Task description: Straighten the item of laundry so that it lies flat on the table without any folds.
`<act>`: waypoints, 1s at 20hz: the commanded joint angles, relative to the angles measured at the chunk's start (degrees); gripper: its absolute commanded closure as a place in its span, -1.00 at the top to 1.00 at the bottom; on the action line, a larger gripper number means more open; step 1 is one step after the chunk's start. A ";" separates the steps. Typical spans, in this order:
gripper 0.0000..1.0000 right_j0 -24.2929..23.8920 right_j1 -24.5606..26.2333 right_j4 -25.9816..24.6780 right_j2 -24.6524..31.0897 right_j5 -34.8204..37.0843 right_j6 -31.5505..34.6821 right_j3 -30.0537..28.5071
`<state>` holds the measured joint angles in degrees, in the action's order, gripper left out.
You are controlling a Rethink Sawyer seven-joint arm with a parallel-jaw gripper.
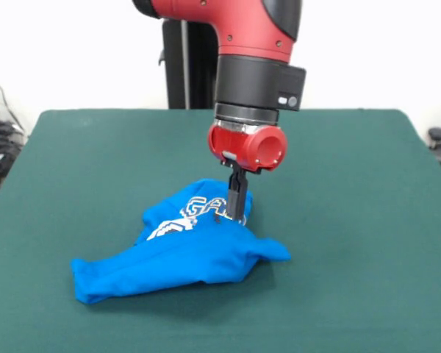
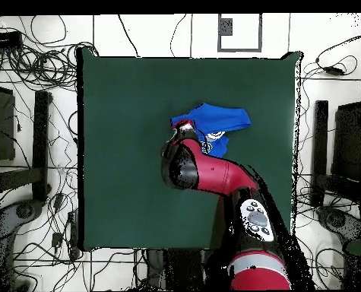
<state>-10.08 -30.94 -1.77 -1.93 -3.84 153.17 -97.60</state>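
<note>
Blue fabric, near edge: the item of laundry [image 1: 178, 254] lies bunched on the table [image 1: 353, 220], a long lobe trailing toward the front-left, a shorter one toward the right.
Lettering: white block print shows on the raised hump, part-hidden by creases.
Folds: several; the cloth is heaped, not flat.
Position: roughly mid-table in the front view; in the overhead view it sits toward the edge far from the robot's base [image 2: 213, 122].
End effector: [image 1: 237, 209] dark fingers drawn narrow, tips just above the hump in front of the print; closed on nothing.
Arm: red and black, descending from above, directly over the garment.
Step in hand: judged to be a reach for the upper fold, early in the flattening.
Next move calls for: going down to the cloth and taking hold of it, then a lift and outward draw of the pinched layer, away from the trailing lobe, keeping the pull low so the rest stays anchored.
Remaining: most of the task.
Beyond the table: pedestal [image 1: 185, 62] and white wall.
</note>
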 commanded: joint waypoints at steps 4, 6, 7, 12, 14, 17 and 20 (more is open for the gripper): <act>-1.00 -1.18 5.79 -4.07 8.74 -4.58 3.49 -1.19; -1.00 -1.29 6.18 -4.17 8.85 -4.84 3.49 -0.85; -1.00 -1.31 6.33 -4.18 8.88 -4.92 3.49 -0.69; -1.00 -1.57 6.89 -4.53 9.30 -4.97 3.52 -0.15; -1.00 -1.56 7.01 -4.60 9.39 -4.95 3.50 0.00; -1.00 -1.57 7.23 -4.59 9.37 -4.91 3.52 0.21; -1.00 -1.63 7.44 -4.55 9.49 -4.91 3.53 0.33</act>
<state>-11.83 -26.98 -4.46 0.19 -6.97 153.17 -97.54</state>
